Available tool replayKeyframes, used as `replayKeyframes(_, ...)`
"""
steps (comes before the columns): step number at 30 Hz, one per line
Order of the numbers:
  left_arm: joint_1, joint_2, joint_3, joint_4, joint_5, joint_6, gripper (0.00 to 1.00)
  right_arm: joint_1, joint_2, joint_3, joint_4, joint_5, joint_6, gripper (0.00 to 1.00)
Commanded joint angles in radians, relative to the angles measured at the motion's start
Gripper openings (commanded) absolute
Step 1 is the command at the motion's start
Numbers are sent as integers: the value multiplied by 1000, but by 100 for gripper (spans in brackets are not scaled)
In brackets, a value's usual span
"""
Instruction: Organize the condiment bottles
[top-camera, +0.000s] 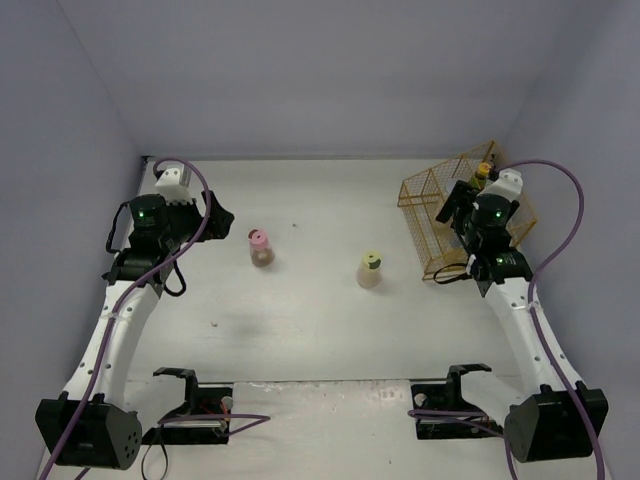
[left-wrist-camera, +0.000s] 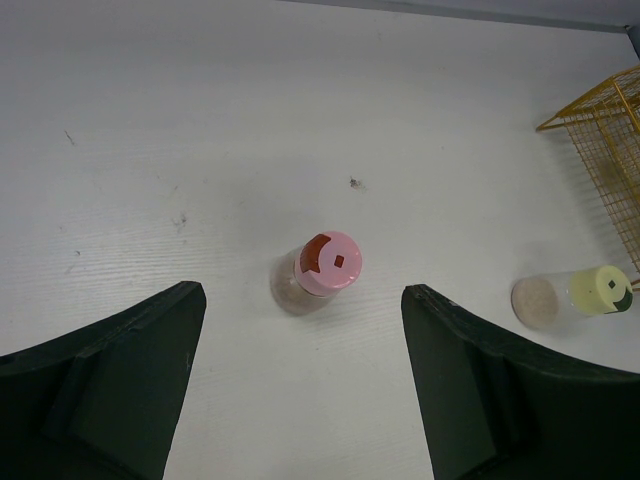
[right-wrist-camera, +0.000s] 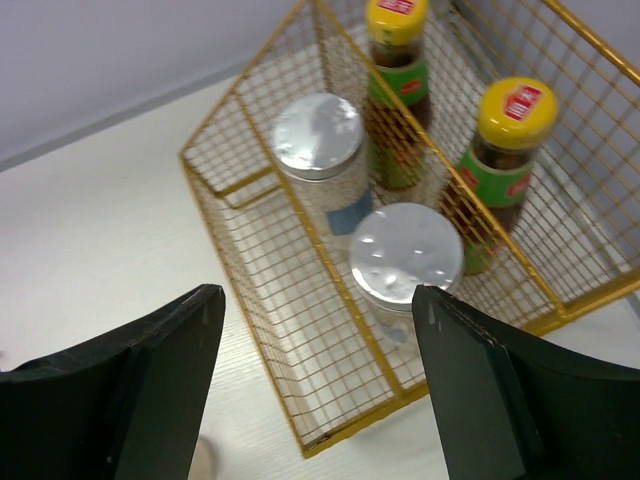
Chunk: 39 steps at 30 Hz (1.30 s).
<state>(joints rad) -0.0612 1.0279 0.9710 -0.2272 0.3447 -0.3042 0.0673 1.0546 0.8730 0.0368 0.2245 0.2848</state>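
Note:
A pink-lidded brown jar (top-camera: 261, 247) (left-wrist-camera: 322, 270) stands upright on the table, just ahead of my open, empty left gripper (top-camera: 220, 216) (left-wrist-camera: 302, 300). A pale yellow-green-lidded jar (top-camera: 370, 269) (left-wrist-camera: 585, 295) stands further right, at mid-table. Inside the gold wire basket (top-camera: 420, 183) (right-wrist-camera: 240, 90) are two silver-lidded jars (right-wrist-camera: 318, 135) (right-wrist-camera: 407, 255) and two yellow-capped sauce bottles (right-wrist-camera: 397, 60) (right-wrist-camera: 512, 130). My right gripper (top-camera: 452, 206) (right-wrist-camera: 318, 295) hovers open over the basket's near side, with nothing between its fingers.
The basket sits at the back right, close to the right wall, and one corner of it (left-wrist-camera: 600, 140) shows in the left wrist view. Grey walls enclose the table on the left, back and right. Two black stands (top-camera: 190, 400) (top-camera: 455, 395) stand at the near edge.

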Motion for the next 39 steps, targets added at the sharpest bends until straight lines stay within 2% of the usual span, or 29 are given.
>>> replayKeyframes(1, 9, 0, 35, 74, 22, -12, 80, 22, -39, 27, 61, -187, -32, 78)
replayKeyframes(4, 9, 0, 37, 71, 22, -12, 80, 81, -10, 18, 37, -300, -36, 83)
replayKeyframes(8, 9, 3, 37, 69, 20, -13, 80, 239, 36, -14, 40, -277, -70, 87)
replayKeyframes(11, 9, 3, 37, 69, 19, -12, 80, 302, 84, -23, 49, -310, -82, 89)
replayKeyframes(23, 9, 4, 38, 68, 17, -12, 80, 405, 289, -25, 80, -366, -133, 91)
replayKeyframes(29, 9, 3, 38, 68, 16, -12, 80, 433, 340, -23, 78, -326, -141, 83)
replayKeyframes(32, 9, 4, 38, 68, 16, -12, 80, 440, 341, -28, 74, -287, -141, 75)
replayKeyframes(34, 9, 3, 38, 66, 17, -12, 80, 443, 341, -26, 69, -261, -144, 63)
replayKeyframes(35, 9, 3, 38, 68, 17, -12, 80, 445, 340, -26, 69, -254, -144, 50)
replayKeyframes(37, 9, 4, 38, 68, 17, -12, 80, 447, 334, -23, 64, -228, -145, 33)
replayKeyframes(38, 9, 3, 38, 66, 17, -13, 80, 445, 331, -20, 61, -228, -145, 17)
replayKeyframes(39, 9, 3, 38, 66, 19, -13, 80, 447, 326, -6, 60, -190, -145, 11)
